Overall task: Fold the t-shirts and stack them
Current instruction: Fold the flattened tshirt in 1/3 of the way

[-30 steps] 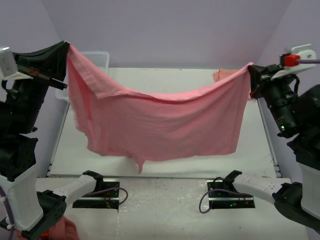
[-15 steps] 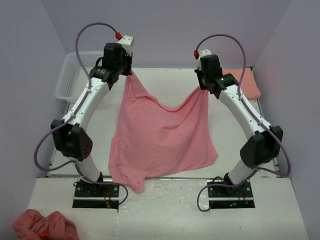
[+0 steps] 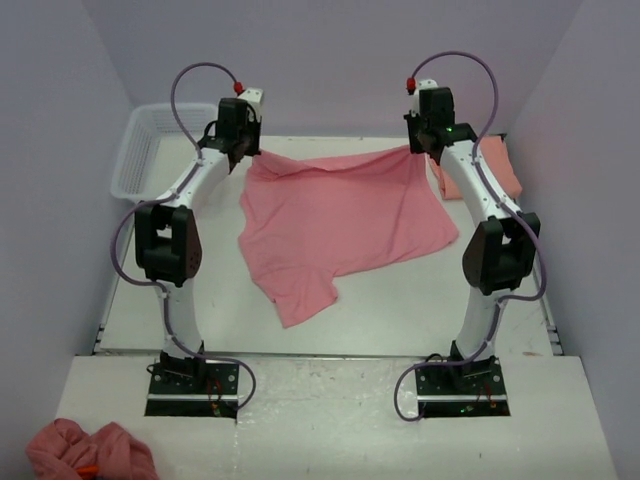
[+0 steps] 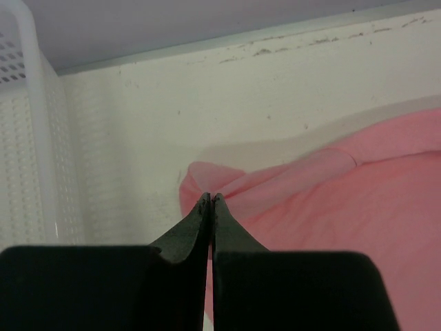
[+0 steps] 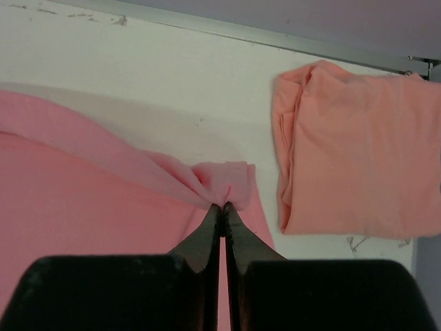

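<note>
A rose-pink t-shirt (image 3: 340, 220) lies spread on the white table, its far edge stretched between both grippers. My left gripper (image 3: 243, 150) is shut on its far left corner, seen in the left wrist view (image 4: 211, 196) with pink cloth (image 4: 331, 227) trailing right. My right gripper (image 3: 420, 148) is shut on the far right corner; in the right wrist view (image 5: 222, 205) a bunched fold (image 5: 220, 181) sticks out past the tips. A folded salmon-orange t-shirt (image 3: 490, 168) lies at the far right, also in the right wrist view (image 5: 355, 152).
A white mesh basket (image 3: 150, 150) (image 4: 27, 152) stands at the far left corner, close to my left gripper. A crumpled pink cloth (image 3: 90, 452) lies on the near ledge, bottom left. The back wall is just behind both grippers.
Both arms have reached to the far side and lowered, laying the hanging pink shirt out flat on the table. The grippers have spread wider apart, both still holding the corners.
</note>
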Controlling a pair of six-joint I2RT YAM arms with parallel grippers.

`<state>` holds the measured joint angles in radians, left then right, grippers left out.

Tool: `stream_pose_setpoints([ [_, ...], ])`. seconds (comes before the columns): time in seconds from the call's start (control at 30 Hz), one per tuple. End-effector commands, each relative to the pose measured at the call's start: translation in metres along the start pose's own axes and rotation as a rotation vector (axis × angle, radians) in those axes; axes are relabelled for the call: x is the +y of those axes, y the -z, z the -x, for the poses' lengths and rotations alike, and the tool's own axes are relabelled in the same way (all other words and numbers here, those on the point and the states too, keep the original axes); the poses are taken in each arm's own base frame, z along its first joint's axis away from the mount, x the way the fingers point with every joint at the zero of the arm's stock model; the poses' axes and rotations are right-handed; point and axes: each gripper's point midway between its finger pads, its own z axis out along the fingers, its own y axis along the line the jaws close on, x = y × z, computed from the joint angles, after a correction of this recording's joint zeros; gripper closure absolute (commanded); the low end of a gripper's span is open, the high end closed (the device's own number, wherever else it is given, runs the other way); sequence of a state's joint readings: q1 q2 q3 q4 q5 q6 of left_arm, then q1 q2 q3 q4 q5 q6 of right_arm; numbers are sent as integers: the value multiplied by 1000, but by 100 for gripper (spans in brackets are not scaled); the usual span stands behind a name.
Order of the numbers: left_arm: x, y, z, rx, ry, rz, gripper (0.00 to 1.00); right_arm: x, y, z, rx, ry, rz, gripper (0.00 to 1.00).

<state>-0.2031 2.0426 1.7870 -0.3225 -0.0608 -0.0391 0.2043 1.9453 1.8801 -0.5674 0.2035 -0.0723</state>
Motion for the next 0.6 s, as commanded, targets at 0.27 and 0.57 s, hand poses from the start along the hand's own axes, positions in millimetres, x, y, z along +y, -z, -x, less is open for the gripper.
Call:
stream_pose_setpoints([
  [0.27, -27, -20, 17, -73, 17, -114, 100, 2, -68, 2, 22, -8, 50, 100],
  [0.57, -91, 27, 0, -55, -39, -140, 100, -19, -94, -6, 47, -59, 2, 100],
])
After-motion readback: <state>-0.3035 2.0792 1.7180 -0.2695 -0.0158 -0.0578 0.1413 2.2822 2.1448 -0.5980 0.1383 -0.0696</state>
